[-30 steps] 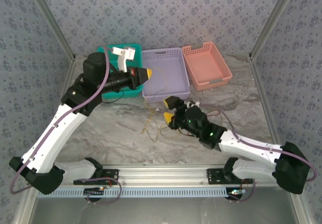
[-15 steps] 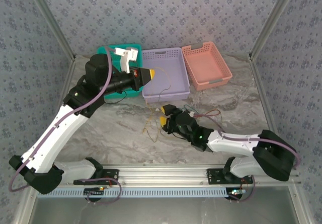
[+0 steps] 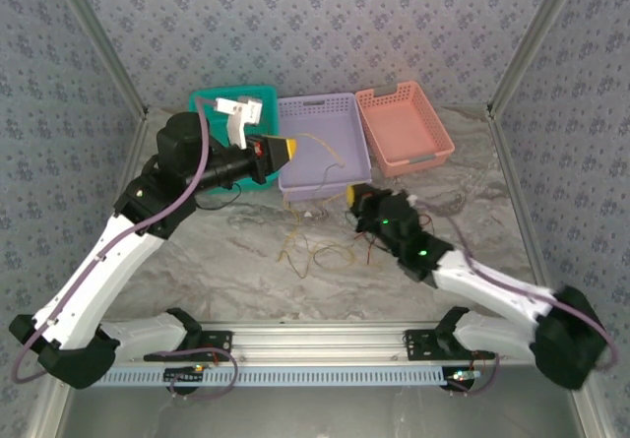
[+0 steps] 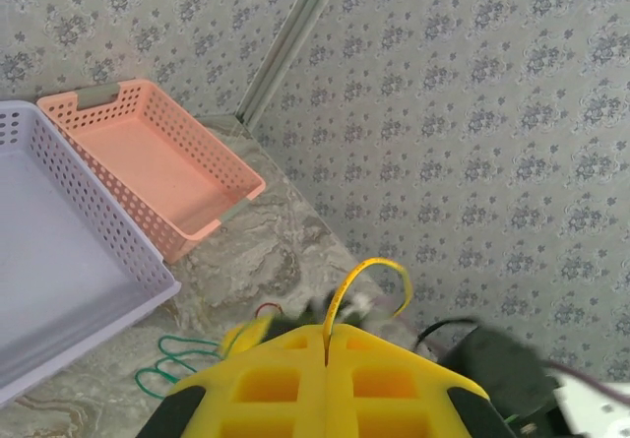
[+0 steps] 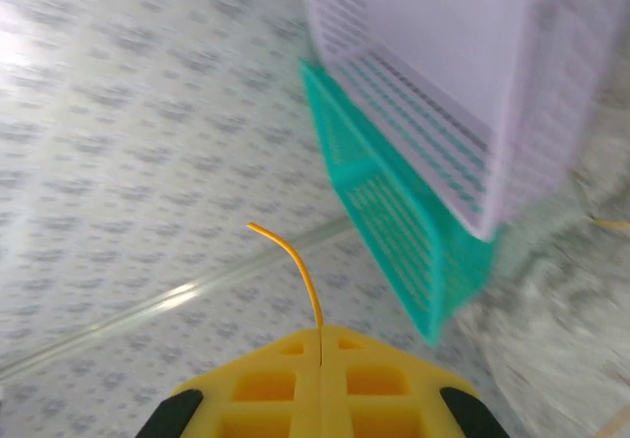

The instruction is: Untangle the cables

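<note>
Left wrist: left hand (image 4: 325, 344) clamps one of the cables (image 4: 366, 264); right hand (image 5: 320, 338) likewise; we judge them light, limp; pinch near ends.

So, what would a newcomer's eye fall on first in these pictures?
Likely the two yellow-tipped grippers, each shut on a thin wire: the left gripper holds a yellow cable up by the purple basket, and the right gripper pinches an orange-yellow strand near that basket's front corner. Then the loose tangle of cables on the table between the arms.
</note>
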Robot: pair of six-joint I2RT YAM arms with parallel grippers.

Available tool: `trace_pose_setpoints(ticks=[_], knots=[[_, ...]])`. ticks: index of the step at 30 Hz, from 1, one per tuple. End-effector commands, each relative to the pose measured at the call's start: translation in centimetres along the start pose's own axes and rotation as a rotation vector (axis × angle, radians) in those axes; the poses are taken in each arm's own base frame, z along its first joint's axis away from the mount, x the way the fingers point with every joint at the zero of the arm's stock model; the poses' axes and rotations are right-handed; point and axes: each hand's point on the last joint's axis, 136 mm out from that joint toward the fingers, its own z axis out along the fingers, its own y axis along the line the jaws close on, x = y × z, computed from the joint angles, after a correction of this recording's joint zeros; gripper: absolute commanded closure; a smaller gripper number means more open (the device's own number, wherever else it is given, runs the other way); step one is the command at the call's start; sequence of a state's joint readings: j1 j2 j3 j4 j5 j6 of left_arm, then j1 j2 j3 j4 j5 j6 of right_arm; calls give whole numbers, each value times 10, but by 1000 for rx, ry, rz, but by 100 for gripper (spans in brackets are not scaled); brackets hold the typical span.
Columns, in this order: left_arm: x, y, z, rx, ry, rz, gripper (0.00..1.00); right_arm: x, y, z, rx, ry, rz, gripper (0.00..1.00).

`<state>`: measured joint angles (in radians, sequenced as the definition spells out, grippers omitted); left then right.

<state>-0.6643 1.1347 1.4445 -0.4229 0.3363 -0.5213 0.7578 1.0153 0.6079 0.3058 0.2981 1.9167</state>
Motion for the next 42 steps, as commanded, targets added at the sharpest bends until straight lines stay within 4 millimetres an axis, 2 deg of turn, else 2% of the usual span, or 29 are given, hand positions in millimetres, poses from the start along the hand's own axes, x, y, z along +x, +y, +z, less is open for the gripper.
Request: trace_pose_setpoints(ticks=[1, 5, 10, 12, 13, 16, 19, 21, 25, 26, 28, 32, 34, 36, 38, 42], knots=[[2, -1, -1, 4, -9, 16, 100, -34, 38, -31, 7, -125, -183, 100], [10, 1, 12, 34, 8, -23, 100, -48, 105, -53, -49, -132, -315, 100], [31, -11, 46, 72, 52, -29, 100, -60, 169, -86, -89, -204, -482, 100], [39, -19, 62, 90, 69, -25, 100, -66, 183, -99, -78, -235, -533, 100], [42, -22, 71, 94, 78, -22, 100, -66, 198, -108, -98, -249, -561, 100], [55, -32, 96, 104, 122, -7, 100, -73, 204, -123, -42, -282, -646, 100], [70, -39, 116, 97, 163, 16, 100, -85, 193, -134, 31, -317, -695, 100], [76, -42, 125, 96, 177, 27, 100, -96, 177, -141, 86, -347, -714, 100], [72, -41, 127, 63, 170, 45, 100, -109, 148, -151, 162, -366, -752, 100], [66, -41, 124, 50, 159, 54, 100, -109, 140, -152, 182, -355, -764, 100], [52, -44, 116, 37, 137, 67, 100, -116, 108, -146, 257, -326, -786, 100], [10, -50, 90, -21, 88, 86, 100, -120, 72, -140, 351, -261, -847, 99], [-13, -52, 74, -49, 46, 95, 100, -117, 60, -138, 379, -215, -876, 70], [-36, -53, 58, -63, 8, 100, 100, -116, 48, -138, 399, -191, -893, 49], [-62, -56, 38, -73, -46, 98, 100, -112, 35, -138, 404, -159, -903, 42], [-92, -57, 11, -71, -107, 82, 100, -89, -1, -119, 382, -17, -910, 41]])
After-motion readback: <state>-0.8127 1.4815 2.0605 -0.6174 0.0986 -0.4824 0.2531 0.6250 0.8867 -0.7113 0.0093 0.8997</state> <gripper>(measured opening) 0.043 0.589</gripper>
